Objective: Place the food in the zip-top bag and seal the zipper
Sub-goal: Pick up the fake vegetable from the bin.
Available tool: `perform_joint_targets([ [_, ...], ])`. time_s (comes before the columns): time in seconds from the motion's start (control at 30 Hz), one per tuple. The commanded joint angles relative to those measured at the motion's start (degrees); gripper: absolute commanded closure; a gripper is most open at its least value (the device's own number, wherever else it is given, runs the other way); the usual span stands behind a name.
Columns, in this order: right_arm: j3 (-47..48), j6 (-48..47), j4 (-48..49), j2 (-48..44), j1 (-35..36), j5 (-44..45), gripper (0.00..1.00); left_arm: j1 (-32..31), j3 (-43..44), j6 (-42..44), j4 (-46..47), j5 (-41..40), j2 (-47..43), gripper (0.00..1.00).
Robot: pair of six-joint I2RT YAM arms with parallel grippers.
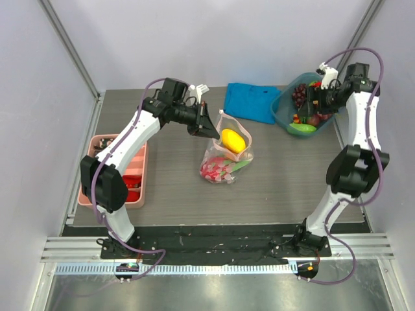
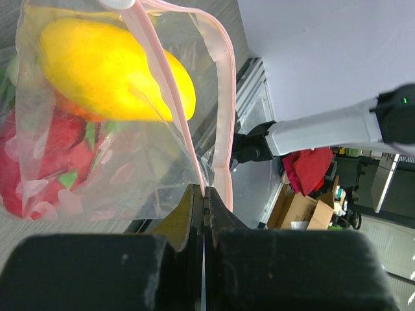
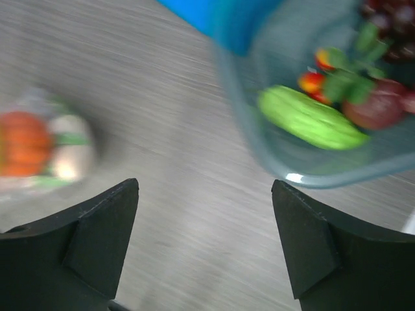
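Overhead, two arms share one grey table. One pink tray sits at its left edge, and one teal bin sits at the far right, just beside one folded blue cloth.

One zip-top bag stands mid-table with its mouth up. The left gripper is clamped tight on the pink zipper, whose two sides part above the pinch.

Inside the bag lie one yellow fruit on top and one red-pink piece beneath (green shows between them).

The right gripper hangs over the bin with its fingers spread wide and nothing between them.

The bin holds one long green vegetable, one bunch of purple grapes and a few small red pieces, too blurred to count surely.
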Motion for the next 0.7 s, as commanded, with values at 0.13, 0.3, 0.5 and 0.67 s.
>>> perform_joint_targets([
  [0.13, 12.6, -7.6, -1.6, 16.0, -1.0, 13.2, 0.21, 0.3, 0.8, 0.3, 2.8, 1.9, 0.1, 1.0],
  [0.3, 13.6, -15.2, 0.5, 22.8, -0.1, 17.5, 0.3, 0.3, 0.8, 0.5, 2.7, 1.9, 0.4, 1.0],
  [0.5, 13.2, -23.3, 2.6, 26.4, 1.6, 21.0, 0.32, 0.3, 0.7, 0.4, 2.8, 1.9, 0.9, 1.0],
  [0.67, 13.3, -29.8, 3.6, 29.1, 3.2, 22.3, 0.29, 0.2, 1.0, 0.1, 2.8, 2.0, 1.6, 1.0],
])
